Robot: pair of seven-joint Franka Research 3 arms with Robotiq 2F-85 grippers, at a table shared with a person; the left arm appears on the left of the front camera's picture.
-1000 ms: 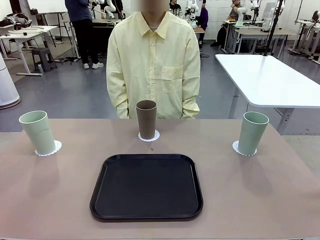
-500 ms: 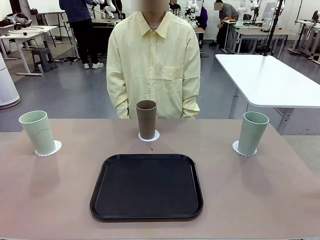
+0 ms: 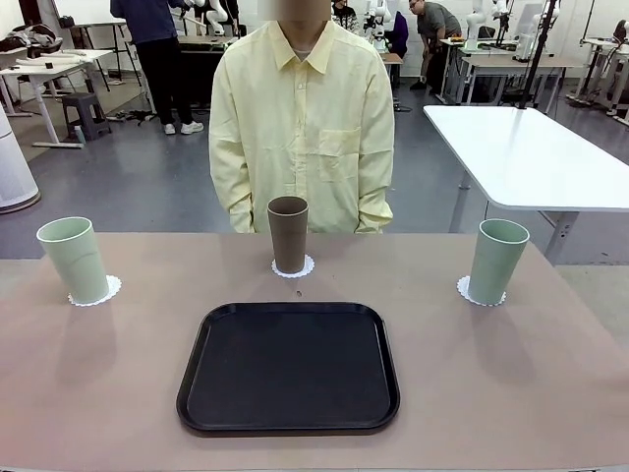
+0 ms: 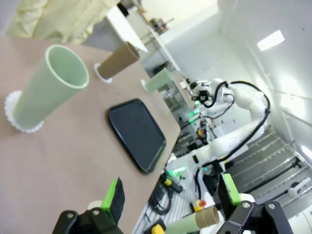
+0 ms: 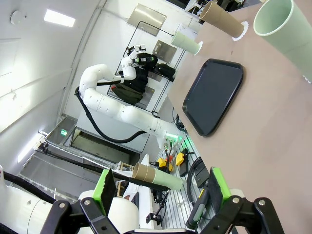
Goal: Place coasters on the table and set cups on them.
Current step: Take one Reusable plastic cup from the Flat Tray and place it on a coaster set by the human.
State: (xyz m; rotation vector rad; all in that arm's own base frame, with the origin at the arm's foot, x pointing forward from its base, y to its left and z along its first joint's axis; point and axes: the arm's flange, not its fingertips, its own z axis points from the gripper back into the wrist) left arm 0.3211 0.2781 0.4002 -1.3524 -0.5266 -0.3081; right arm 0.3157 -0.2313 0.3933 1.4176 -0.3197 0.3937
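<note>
On the surface (image 3: 118,393), going left to right in the front view: a mint cup (image 3: 74,260) at about nine o'clock stands on a coaster (image 3: 108,291), hiding most of it. The brown cup (image 3: 288,234) at twelve o'clock sits on its own coaster (image 3: 293,269), of which a lacy rim peeks out. The second mint cup (image 3: 496,262) at three o'clock covers all but the left edge of the third coaster (image 3: 464,288). A black tray (image 3: 288,366) lies at the centre, near the six o'clock edge (no label or writing can be read on anything). A person (image 3: 302,128) in a yellow shirt stands behind the brown cup, hands hidden.

The left end effector (image 4: 170,197) is spread wide, holding nothing. The right end effector (image 5: 163,187) likewise stands wide apart and bare.
</note>
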